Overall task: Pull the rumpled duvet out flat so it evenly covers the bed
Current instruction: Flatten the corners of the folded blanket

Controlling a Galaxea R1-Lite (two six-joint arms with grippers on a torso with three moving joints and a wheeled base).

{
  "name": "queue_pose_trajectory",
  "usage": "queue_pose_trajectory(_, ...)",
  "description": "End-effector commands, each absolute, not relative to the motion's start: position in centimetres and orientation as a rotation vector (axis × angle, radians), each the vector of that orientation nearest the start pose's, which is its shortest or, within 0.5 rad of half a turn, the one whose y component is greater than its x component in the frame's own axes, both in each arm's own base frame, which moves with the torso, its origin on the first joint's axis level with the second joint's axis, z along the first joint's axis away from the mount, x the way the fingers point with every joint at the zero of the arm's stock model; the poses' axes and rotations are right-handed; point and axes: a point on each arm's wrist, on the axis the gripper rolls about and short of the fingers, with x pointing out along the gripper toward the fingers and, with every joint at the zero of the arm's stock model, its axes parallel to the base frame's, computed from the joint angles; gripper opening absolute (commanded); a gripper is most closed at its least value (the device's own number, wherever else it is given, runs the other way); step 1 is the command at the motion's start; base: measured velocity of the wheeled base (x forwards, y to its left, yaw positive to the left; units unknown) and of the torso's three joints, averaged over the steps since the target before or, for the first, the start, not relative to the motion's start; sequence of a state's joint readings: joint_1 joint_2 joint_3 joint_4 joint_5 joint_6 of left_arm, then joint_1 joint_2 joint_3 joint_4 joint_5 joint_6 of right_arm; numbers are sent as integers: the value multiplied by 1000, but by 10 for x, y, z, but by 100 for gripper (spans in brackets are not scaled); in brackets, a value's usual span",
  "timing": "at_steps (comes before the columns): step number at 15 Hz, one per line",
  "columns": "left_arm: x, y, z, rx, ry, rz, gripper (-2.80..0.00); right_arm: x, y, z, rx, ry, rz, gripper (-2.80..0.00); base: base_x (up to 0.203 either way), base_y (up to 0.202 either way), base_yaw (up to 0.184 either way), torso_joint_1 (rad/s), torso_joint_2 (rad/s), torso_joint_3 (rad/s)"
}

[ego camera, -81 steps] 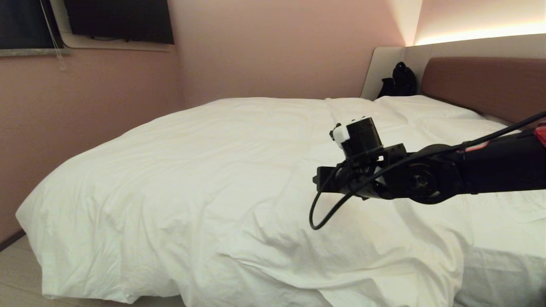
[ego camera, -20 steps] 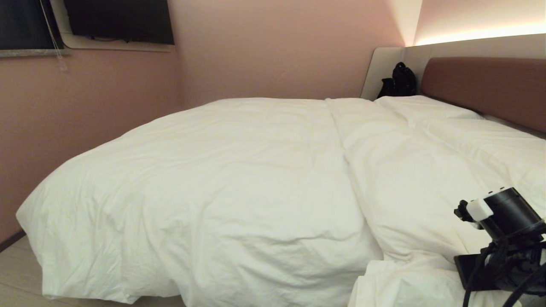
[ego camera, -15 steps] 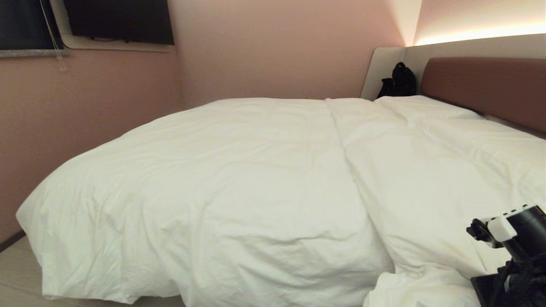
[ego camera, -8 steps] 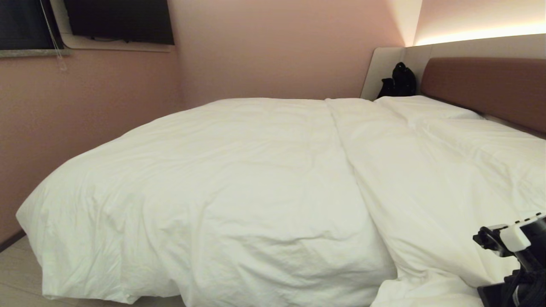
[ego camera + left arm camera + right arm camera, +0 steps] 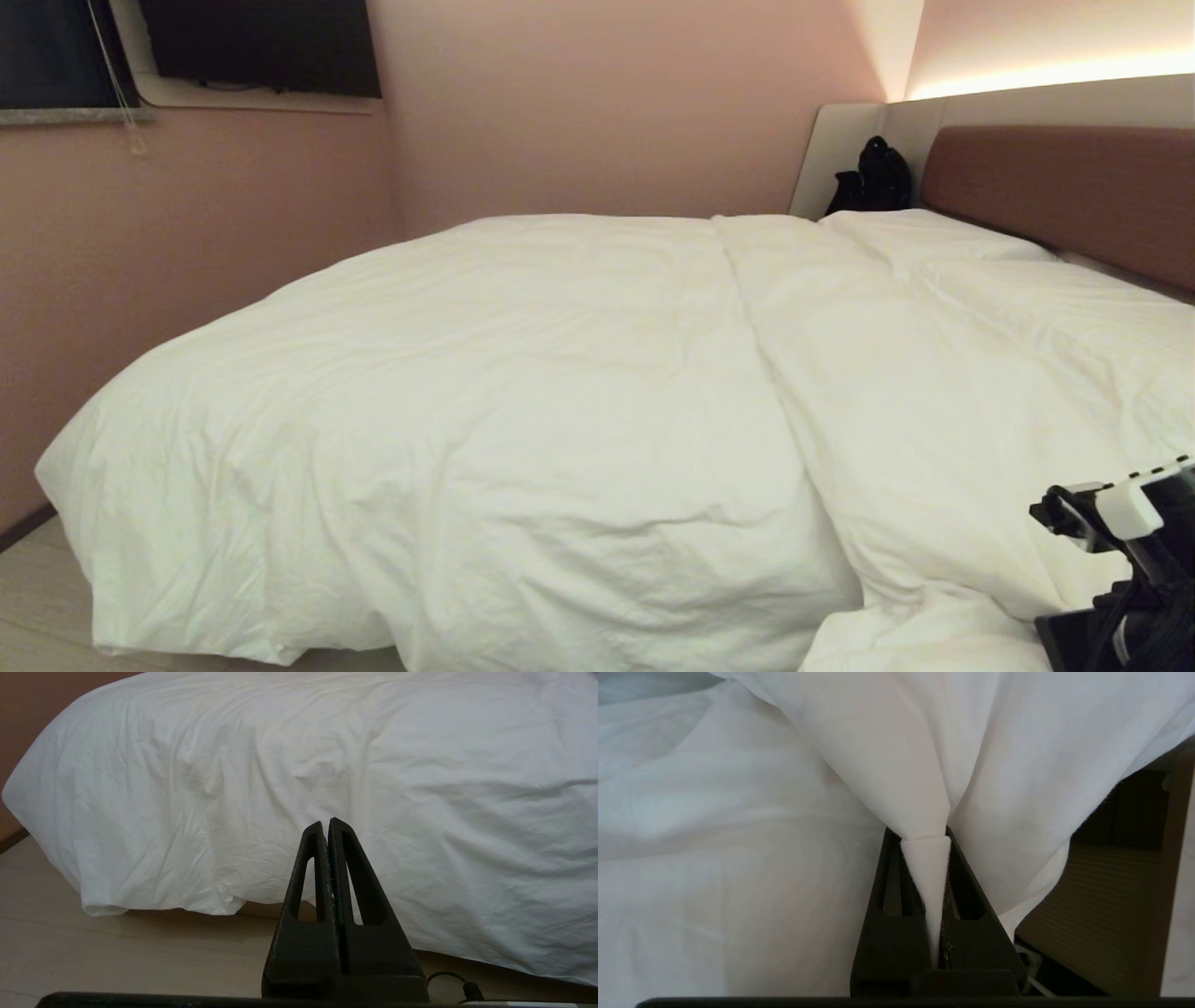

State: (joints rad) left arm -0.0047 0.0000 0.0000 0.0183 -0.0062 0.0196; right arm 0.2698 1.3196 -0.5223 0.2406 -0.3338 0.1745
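The duvet (image 5: 523, 411) is a thick white quilt that lies over most of the bed, with soft creases and a long seam-like ridge running roughly parallel to the brown headboard (image 5: 1064, 191). My right gripper (image 5: 924, 835) is shut on a pinched fold of the duvet (image 5: 878, 742) at the bed's near right corner. In the head view only the right wrist (image 5: 1120, 523) shows there. My left gripper (image 5: 326, 823) is shut and empty, parked low in front of the duvet's hanging side (image 5: 327, 742).
Two white pillows (image 5: 934, 233) lie at the headboard. A black bag (image 5: 873, 177) sits at the far corner by the grey panel. Pink walls close the far and left sides. A dark screen (image 5: 261, 42) hangs on the wall. Pale wood floor (image 5: 117, 952) runs along the near side.
My right arm has drawn back from over the middle of the bed to the near right corner, and the duvet now reaches further toward the headboard. In the last second it sank slightly.
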Motion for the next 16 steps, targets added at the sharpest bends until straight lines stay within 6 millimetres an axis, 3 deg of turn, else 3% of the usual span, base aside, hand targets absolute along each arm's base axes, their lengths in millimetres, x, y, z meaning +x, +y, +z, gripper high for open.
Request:
queue_pose_trajectory(1,-23,0,74,20,18,-11,-280,150,34,131,-148,975,-145,-280,0,0,0,0,0,0)
queue_pose_trajectory(5,-23,0,74,20,18,-11,-280,143,32,136,-149,952,-138,-280,0,0,0,0,0,0)
queue_pose_trajectory(6,-23,0,74,20,18,-11,-280,144,32,135,-148,958,-138,0,0,0,0,0,0,0)
queue_pose_trajectory(16,-23,0,74,20,18,-11,-280,146,33,139,-128,946,-119,0,0,0,0,0,0,0)
